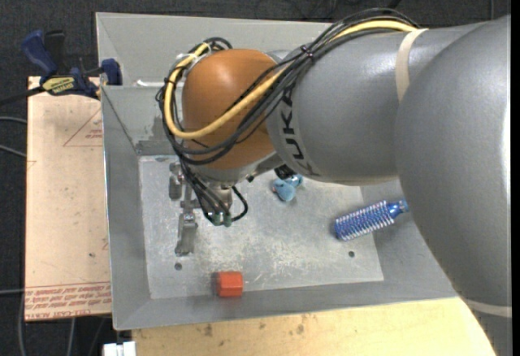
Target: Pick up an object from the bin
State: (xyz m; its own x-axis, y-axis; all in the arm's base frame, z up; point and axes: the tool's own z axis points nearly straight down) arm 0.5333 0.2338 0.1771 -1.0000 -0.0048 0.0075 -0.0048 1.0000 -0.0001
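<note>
My gripper [181, 220] hangs below the orange dome over the left part of the bin floor. Its two grey fingers stand apart, open, with nothing between them and bare floor under them. A small orange-red block [229, 283] lies near the bin's front edge, a little to the right of the gripper and nearer the front. A small light-blue piece [285, 188] lies to the gripper's right, partly hidden under the arm. Further right, on its side, rests a blue ribbed cylinder [370, 219].
The arm and its dome with yellow and black cables cover the back and right of the bin. The left wall slopes down close beside the gripper.
</note>
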